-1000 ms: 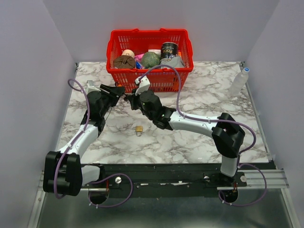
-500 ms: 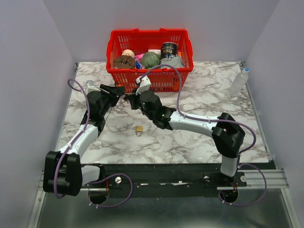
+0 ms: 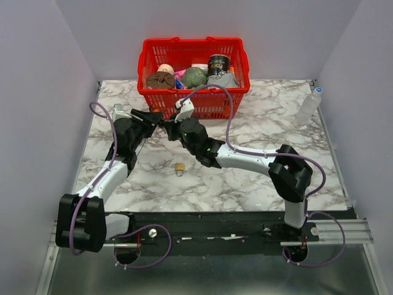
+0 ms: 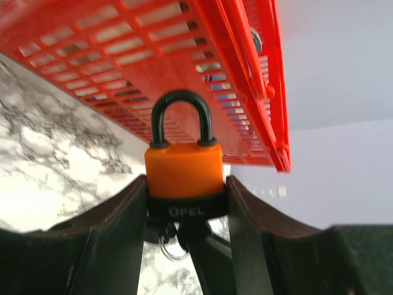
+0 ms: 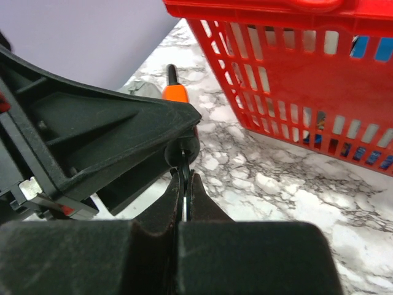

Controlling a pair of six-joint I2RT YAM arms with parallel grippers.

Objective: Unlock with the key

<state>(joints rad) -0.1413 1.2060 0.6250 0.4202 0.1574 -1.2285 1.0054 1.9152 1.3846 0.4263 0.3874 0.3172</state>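
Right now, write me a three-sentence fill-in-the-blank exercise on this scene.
1. The left gripper holds a padlock whose body is ____.
2. The right gripper is shut on the ____.
3. The basket at the back of the table is ____.

Missing words: orange; key; red.

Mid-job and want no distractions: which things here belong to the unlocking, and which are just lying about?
Job in hand: orange padlock, clamped in the left pincer; key, pinched in the right pincer.
Lying about: small brass padlock; red basket; plastic bottle.
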